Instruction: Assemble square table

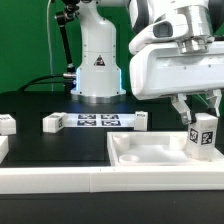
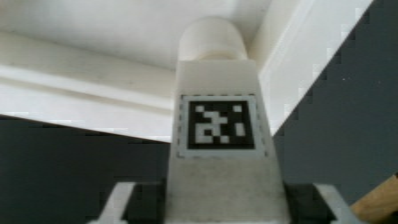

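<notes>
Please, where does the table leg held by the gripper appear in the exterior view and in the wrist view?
Exterior view: the leg stands upright at that view's right, between the gripper fingers, above the square table top.
Wrist view: the leg fills the picture's centre, its tag facing the camera.
Shared landmark: the black-and-white tag on the leg; also the top's raised rim.

Tagged leg in the hand

The white leg (image 2: 221,120), clamped between both fingers (image 2: 128,205), reaches toward the tabletop's raised rim (image 2: 89,75).

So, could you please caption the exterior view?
Hand holds a tagged leg over the tabletop's corner.
</notes>
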Robot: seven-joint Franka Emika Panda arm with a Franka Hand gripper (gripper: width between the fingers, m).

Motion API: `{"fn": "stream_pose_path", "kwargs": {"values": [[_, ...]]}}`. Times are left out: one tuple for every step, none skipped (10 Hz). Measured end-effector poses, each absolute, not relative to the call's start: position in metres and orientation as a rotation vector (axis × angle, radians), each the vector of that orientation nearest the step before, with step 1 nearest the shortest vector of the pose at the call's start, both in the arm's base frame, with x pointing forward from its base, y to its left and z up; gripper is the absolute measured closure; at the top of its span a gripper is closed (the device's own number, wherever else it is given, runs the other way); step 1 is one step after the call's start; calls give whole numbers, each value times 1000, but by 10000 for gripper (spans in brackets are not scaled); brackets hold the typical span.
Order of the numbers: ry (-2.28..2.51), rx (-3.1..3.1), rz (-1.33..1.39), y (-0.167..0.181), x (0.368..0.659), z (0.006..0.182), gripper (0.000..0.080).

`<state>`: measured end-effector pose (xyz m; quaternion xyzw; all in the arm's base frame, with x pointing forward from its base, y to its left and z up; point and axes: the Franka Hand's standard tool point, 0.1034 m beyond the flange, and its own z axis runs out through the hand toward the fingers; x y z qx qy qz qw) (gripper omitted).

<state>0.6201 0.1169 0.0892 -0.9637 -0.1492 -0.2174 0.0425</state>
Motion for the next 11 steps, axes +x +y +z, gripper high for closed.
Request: {"fn": "stream_pose_path", "kwargs": {"values": [[-456, -2948, -665, 117, 620, 89, 509], [-456, -2948, -665, 117, 620, 89, 327], [-456, -2948, -665, 117, 620, 89, 211], [-456, -2948, -665, 117, 620, 89, 211], [-456, -2948, -665, 117, 620, 89, 162], [-456, -2948, -665, 117, 620, 89, 153], [-456, -2948, -665, 117, 620, 89, 153], [-456, -2949, -662, 116, 620, 90, 153], [-456, -2951, -657, 115, 621, 94, 151], [-459, -2952, -657, 114, 622, 98, 151], [-461, -2954, -657, 112, 623, 100, 151]]}}
